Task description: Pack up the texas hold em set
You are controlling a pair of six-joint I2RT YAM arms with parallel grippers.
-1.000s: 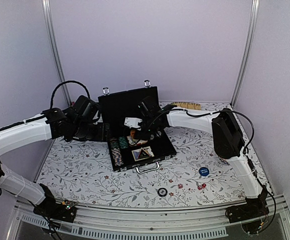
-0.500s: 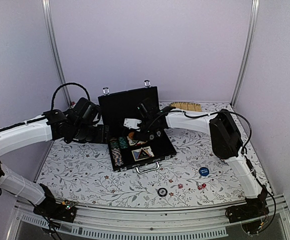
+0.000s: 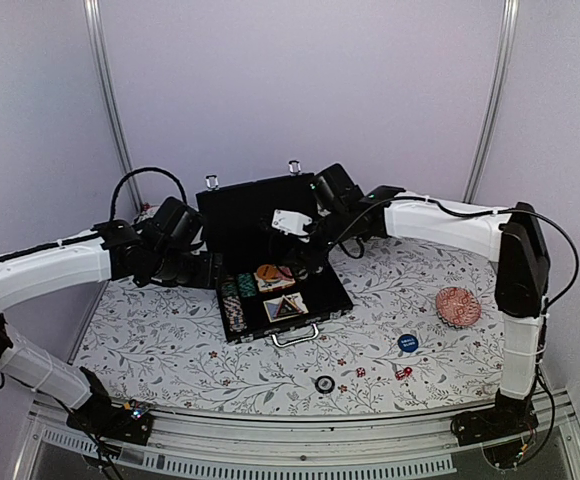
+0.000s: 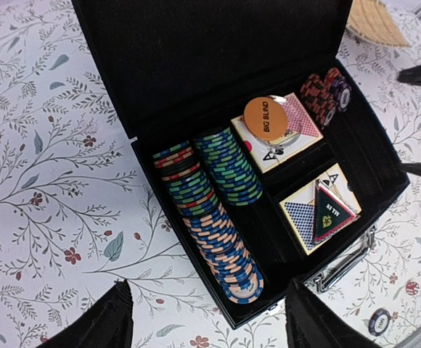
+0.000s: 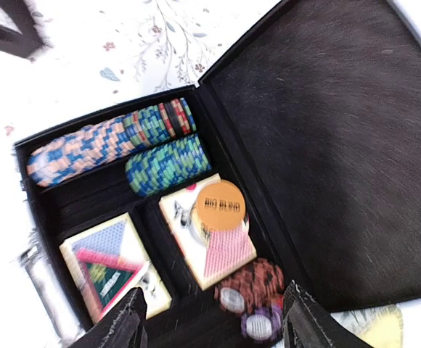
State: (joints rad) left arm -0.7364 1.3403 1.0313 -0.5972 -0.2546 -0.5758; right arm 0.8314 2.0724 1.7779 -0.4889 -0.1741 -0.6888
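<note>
The black briefcase (image 3: 260,205) stands open at mid-table, lid up. It holds chip rows (image 4: 210,217), a card deck with a triangular marker (image 4: 319,210) and a second deck with an orange BIG BLIND disc (image 4: 266,119) lying on it. My left gripper (image 4: 209,286) hovers open over the case's near-left corner (image 3: 210,268). Above the case's back half my right gripper (image 5: 214,290) is open and empty, with the orange disc (image 5: 221,206) just below it. A blue disc (image 3: 407,342), a black disc (image 3: 324,384) and red dice (image 3: 403,372) lie loose on the table in front.
A red patterned round dish (image 3: 458,306) sits at the right. A woven straw mat (image 3: 370,211) lies behind the case, right of the lid. The case's metal handle (image 3: 295,336) faces the near edge. Frame posts stand at the back corners.
My right gripper has lifted up and back from the case, its jaws widening; the orange disc stays on the deck. The right arm swung out, uncovering the red dish. The left arm held still.
</note>
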